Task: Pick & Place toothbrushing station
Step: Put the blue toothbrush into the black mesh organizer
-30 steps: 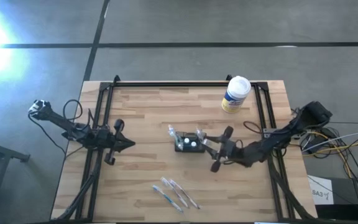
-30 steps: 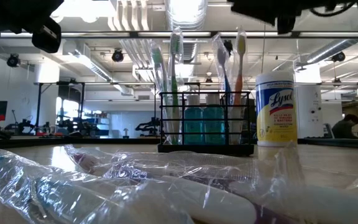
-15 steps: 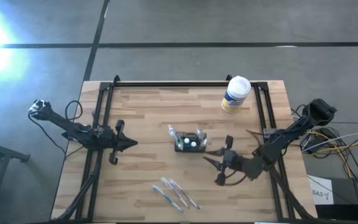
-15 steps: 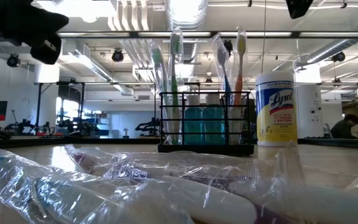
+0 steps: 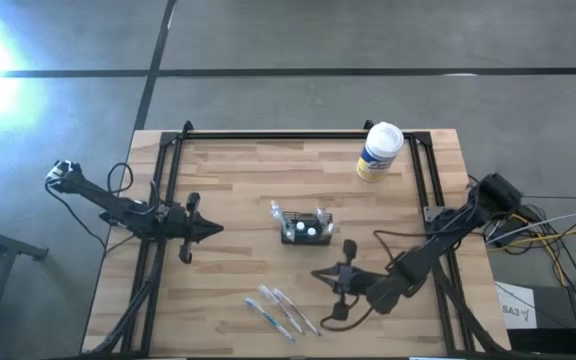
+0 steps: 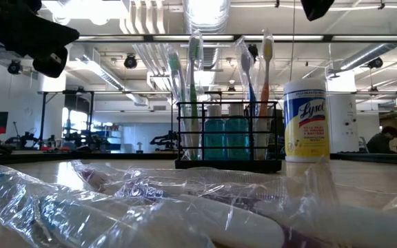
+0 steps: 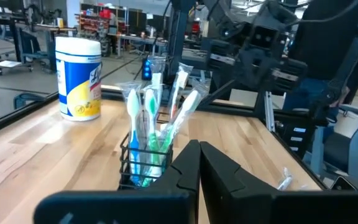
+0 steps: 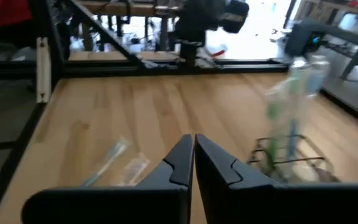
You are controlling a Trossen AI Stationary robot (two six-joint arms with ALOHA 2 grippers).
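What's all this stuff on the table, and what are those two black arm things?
Toothbrushing station: one, black wire holder with wrapped toothbrushes standing in it, table centre.
Wipes canister: one, white and yellow, far right corner area.
Wrapped toothbrushes: a few, clear wrappers, lying loose near the front edge.
Table: one, light wood, black frame rails.
Left gripper: one, black, shut, empty, left of the station.
Right gripper: one, black, shut, empty, front right of the station.

Top view: toothbrushing station [image 5: 303, 227] at the centre of the table [image 5: 238, 190]; left gripper [image 5: 215, 229] beside it, right gripper [image 5: 318, 273] nearer the wrapped toothbrushes [image 5: 283, 311]; canister [image 5: 379, 151] at the far edge.
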